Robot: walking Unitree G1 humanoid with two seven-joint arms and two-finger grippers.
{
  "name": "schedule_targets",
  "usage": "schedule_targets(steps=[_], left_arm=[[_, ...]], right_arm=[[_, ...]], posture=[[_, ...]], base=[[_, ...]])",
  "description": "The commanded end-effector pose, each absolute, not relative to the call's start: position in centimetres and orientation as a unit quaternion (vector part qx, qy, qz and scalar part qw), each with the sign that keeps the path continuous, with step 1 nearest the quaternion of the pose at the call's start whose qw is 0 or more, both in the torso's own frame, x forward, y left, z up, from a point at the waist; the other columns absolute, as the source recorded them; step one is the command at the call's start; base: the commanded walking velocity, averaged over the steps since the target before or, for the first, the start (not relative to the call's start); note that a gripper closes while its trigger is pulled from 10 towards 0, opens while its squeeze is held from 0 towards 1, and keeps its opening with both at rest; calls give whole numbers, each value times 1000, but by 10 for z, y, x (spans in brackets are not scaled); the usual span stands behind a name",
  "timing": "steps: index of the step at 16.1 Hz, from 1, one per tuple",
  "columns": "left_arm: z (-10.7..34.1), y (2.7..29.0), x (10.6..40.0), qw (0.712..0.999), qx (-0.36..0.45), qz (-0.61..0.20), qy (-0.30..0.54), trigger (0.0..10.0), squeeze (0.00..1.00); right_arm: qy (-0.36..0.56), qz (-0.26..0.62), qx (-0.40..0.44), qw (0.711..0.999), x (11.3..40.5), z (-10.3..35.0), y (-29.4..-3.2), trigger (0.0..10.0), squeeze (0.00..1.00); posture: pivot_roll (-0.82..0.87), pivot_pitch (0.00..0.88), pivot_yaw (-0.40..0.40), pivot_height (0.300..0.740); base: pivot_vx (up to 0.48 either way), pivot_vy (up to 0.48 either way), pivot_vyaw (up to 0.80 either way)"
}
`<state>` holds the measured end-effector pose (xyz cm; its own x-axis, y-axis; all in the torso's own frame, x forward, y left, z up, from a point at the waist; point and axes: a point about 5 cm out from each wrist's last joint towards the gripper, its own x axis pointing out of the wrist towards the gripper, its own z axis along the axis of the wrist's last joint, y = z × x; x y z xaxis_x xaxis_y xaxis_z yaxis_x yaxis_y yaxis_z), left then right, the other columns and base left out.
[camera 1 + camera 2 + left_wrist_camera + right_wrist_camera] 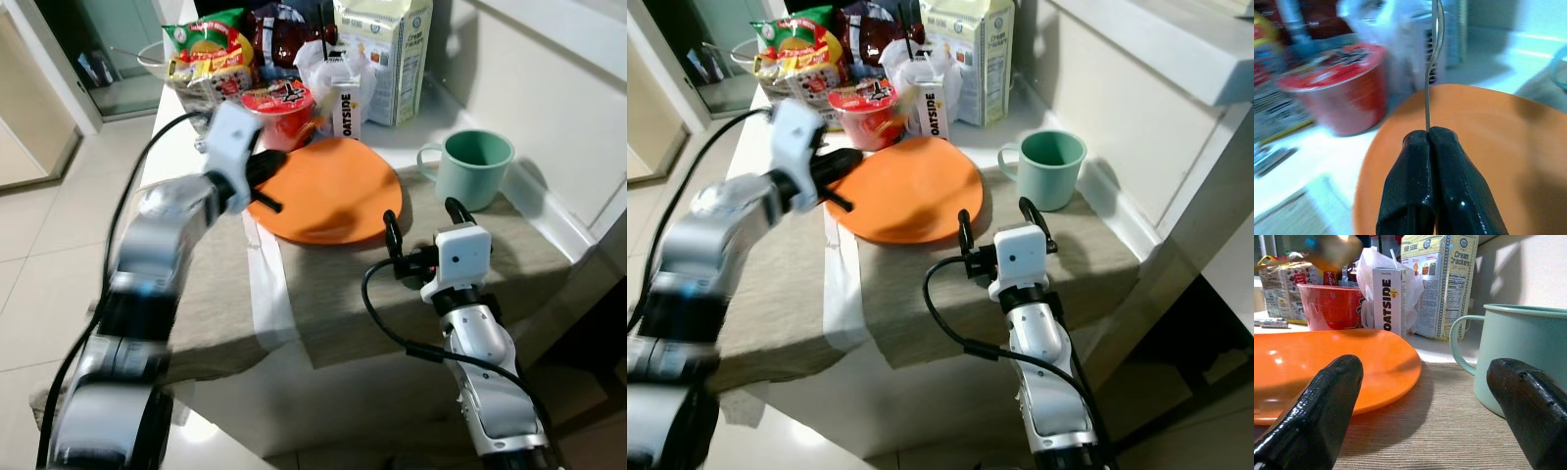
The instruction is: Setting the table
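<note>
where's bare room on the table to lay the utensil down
Free: the cloth in front of the orange plate, left of the right gripper. Crowded: behind the plate, where noodle cup, carton and snack bags cluster; the green mug borders its right.

The thin metal utensil (1431, 63) clamped in the left gripper (1431, 134) runs out past the frame's top edge above the orange plate (1488, 161); its head cannot be identified. Beside the plate, the red cup (1342, 93) and the packets behind it are blurred (print unreadable). The left gripper's fingers partly cover the plate's near rim. The mint mug (1528, 357) is cut off at the frame's edge.
</note>
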<state>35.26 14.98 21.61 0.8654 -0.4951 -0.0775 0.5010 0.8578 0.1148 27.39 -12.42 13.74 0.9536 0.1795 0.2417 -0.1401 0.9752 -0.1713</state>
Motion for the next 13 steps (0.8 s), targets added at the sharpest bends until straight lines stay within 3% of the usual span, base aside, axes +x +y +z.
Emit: schedule_targets(steps=[1, 6, 9, 13], left_arm=[[227, 160, 349, 971, 58, -230, -6, 0, 0], [199, 219, 312, 999, 13, -38, -21, 0, 0], [189, 230, 298, 1000, 6, 2, -11, 0, 0], [166, 219, 262, 999, -19, 39, 8, 0, 0]], right_arm=[[-119, 94, -75, 986, 276, 134, -119, 10000, 0], [-128, 102, -68, 984, 282, 138, -118, 10000, 0], [-128, 102, -67, 984, 281, 136, -118, 10000, 0], [-133, 102, -67, 984, 279, 134, -116, 10000, 0]], posture=[[-135, 0, 124, 740], [-102, 0, 117, 740], [-94, 0, 123, 740], [-84, 0, 130, 740]], base=[[0, 0, 0], [0, 0, 0], [0, 0, 0], [0, 0, 0]])
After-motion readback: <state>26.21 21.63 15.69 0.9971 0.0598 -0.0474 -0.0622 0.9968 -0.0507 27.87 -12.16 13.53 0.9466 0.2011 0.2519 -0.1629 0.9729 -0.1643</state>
